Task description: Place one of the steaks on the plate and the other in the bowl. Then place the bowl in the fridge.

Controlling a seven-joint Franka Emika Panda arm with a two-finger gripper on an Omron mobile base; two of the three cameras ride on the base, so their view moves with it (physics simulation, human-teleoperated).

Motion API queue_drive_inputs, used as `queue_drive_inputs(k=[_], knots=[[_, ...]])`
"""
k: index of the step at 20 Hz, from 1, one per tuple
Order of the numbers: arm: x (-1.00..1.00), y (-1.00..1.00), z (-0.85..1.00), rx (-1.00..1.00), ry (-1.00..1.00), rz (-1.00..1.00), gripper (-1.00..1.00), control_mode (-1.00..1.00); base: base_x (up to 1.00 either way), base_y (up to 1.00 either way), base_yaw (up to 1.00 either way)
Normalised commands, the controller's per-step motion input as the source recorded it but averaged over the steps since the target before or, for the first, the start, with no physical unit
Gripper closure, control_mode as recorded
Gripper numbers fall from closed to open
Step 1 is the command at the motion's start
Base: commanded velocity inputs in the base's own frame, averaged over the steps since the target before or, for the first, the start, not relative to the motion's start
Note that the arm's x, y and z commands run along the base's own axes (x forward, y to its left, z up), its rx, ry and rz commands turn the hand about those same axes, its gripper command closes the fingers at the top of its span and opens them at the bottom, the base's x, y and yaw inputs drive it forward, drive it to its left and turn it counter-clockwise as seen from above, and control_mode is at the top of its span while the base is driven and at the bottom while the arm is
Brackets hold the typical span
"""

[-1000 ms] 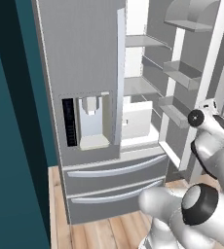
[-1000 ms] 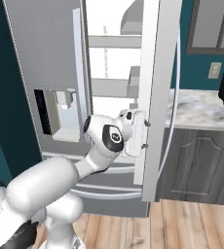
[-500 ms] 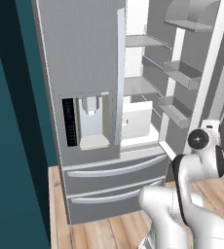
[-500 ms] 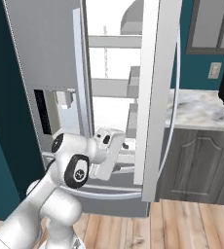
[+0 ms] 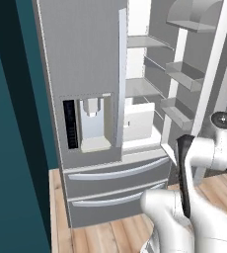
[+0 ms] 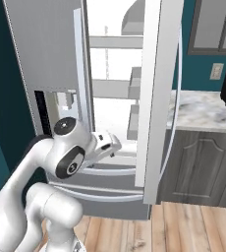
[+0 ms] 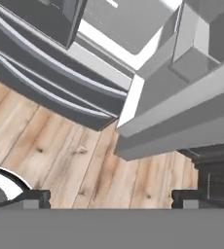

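- End effector: jaws wide, holding nothing, now drawn back low over the wood floor.
- Fridge: right door open; the bowl cannot be made out inside.
- The withdrawal suggests placement is finished.

Nothing readable here, honestly. The fridge has a water dispenser with a dark panel at its 9 o'clock, but no letters, numbers or logos show on it.

Grey fridge — white interior; wood-grain floor
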Motion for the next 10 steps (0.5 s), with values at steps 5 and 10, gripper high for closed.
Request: queue_drive_inputs(k=[5, 10], knots=[[0.2, 0.44, -0.15, 0.51, -0.25, -0.53, -1.0, -1.0, 0.0, 0.0, 0.0], [0.48, 1.0, -0.08, 0.0, -0.05, -0.46, -1.0, -1.0, 0.0, 0.0, 0.0]])
